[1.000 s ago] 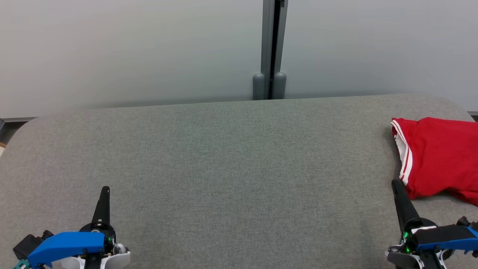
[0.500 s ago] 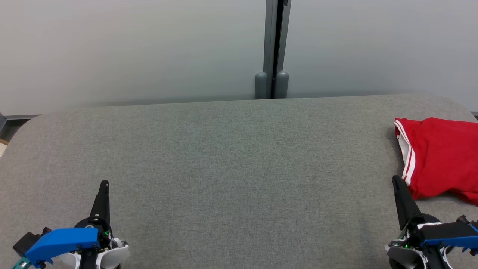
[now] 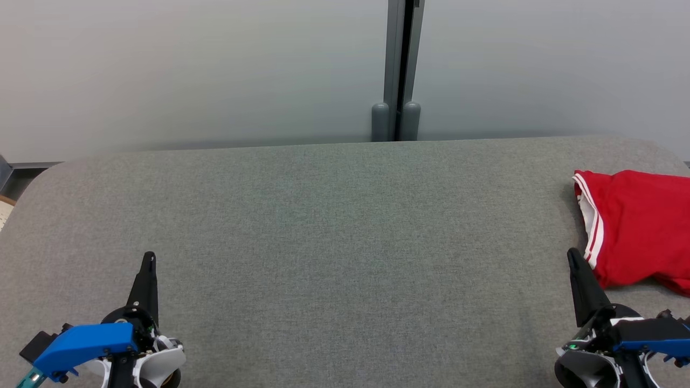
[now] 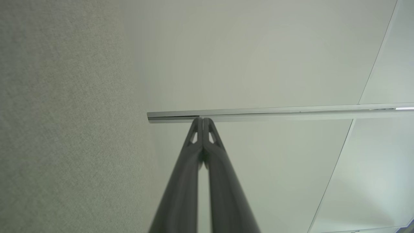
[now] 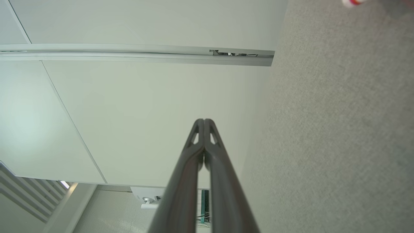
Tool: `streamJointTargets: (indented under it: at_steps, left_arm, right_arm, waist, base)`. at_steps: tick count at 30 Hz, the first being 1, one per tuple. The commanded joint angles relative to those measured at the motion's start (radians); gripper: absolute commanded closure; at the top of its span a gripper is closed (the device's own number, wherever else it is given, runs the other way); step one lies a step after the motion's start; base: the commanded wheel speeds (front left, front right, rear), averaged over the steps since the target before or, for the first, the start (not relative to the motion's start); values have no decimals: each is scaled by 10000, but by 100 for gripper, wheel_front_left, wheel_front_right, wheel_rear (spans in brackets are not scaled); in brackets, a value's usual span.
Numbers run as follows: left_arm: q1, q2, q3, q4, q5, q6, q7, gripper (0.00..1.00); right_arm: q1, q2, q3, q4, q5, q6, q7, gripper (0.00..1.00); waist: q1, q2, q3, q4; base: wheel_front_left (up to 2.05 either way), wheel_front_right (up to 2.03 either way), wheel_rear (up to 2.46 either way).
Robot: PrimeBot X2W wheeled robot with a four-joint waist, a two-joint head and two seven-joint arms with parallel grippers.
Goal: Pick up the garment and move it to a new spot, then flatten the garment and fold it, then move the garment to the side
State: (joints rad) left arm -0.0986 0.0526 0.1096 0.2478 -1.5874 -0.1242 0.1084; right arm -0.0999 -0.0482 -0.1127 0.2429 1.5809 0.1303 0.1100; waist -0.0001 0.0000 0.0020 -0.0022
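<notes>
The garment [image 3: 639, 226] is red with white-striped trim and lies folded at the far right of the grey fabric table [image 3: 334, 231], partly cut off by the head view's right edge. A sliver of its trim [image 5: 351, 2] shows at the top of the right wrist view. My right gripper [image 3: 571, 254] is shut, its tip just left of the garment's lower left corner, holding nothing. My left gripper [image 3: 149, 256] is shut at the lower left, far from the garment. Each wrist view shows the closed pair of fingers, the left gripper [image 4: 203, 119] and the right gripper [image 5: 204, 120], with nothing between them.
A pale partition wall [image 3: 188, 70] with a grey vertical post [image 3: 397, 70] stands right behind the table's far edge. The table has rounded corners at the back left [image 3: 43, 172] and back right.
The head camera has shifted, sliding the scene slightly right. Both grippers have risen a little, still shut. The garment has not moved on the table.
</notes>
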Motion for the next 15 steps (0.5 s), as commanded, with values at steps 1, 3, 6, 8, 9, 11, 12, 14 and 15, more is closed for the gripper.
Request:
streamJointTargets:
  at_steps: [1,3,6,8,9,11,12,14,15]
  left_arm:
    - [-148,-19,61,-38,-156,-104,55,100]
    - [-178,-39,86,-39,-255,-123,88,100]
    - [-172,-43,90,-41,-260,-100,101,100]
    - [-166,-41,89,-39,-261,-97,101,100]
    - [-166,-41,89,-39,-261,-97,101,100]
    - [-166,-41,89,-39,-261,-97,100,100]
    - [-166,-41,88,-39,-262,-97,100,100]
    - [-166,-41,88,-39,-262,-97,99,100]
    - [-166,-41,87,-39,-262,-95,99,100]
  right_arm:
    - [-131,-36,-25,25,193,7,43,100]
    - [-155,-37,-29,31,331,7,62,100]
    - [-152,-37,-28,32,330,7,63,100]
    - [-145,-37,-28,30,328,7,64,100]
    - [-145,-37,-28,30,328,7,64,100]
    - [-145,-37,-27,30,330,7,64,100]
    - [-145,-37,-27,30,330,7,62,100]
    - [-145,-37,-27,30,330,7,64,100]
    - [-145,-37,-27,30,330,7,64,100]
  waist:
    - [1,0,4,7]
    - [1,0,9,18]
    - [1,0,11,22]
    - [1,0,11,22]
    - [1,0,11,22]
    - [1,0,11,22]
    - [1,0,11,22]
    - [1,0,11,22]
    - [1,0,11,22]
  base:
    - [0,0,0]
    - [0,0,0]
    - [0,0,0]
    - [0,0,0]
    - [0,0,0]
    - [0,0,0]
    - [0,0,0]
    - [0,0,0]
    - [0,0,0]
